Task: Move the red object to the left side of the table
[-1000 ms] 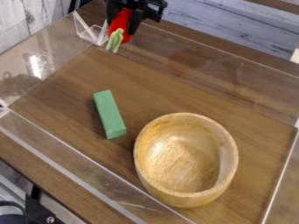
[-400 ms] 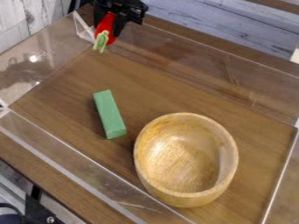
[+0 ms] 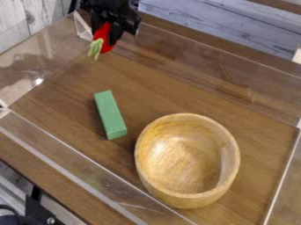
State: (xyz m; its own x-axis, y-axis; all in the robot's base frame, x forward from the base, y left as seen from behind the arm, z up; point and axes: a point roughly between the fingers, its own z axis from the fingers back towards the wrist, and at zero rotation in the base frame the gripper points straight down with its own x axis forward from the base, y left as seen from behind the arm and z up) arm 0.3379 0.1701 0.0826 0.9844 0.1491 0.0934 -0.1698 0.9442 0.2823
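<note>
While the claw [image 3: 101, 37] hangs at the far left corner of the bench [image 3: 188, 83], clamped shut on the red object [image 3: 102, 33], most of what could spoil the placing sits right at that grip. A good part of the red toy fruit shows between and below the fingers, with its yellow-green stem [image 3: 93, 49] pointing down toward the wood, so it appears to be held above the surface, not resting on it, though the exact gap cannot be read from this view. Let go from that height, a round thing like this would probably roll, perhaps back toward the middle of the bench. Just beside the claw stands the clear acrylic wall [image 3: 47, 48], hard to see against the pale boards behind; a sideways drift could knock the fingers or the fruit against it and jar the hold loose. A stem-first touch may also tip the fruit as the grip loosens. Farther out, the green block [image 3: 111, 114] and the wooden bowl [image 3: 187, 158] lie well apart from the corner and pose little threat.
</note>
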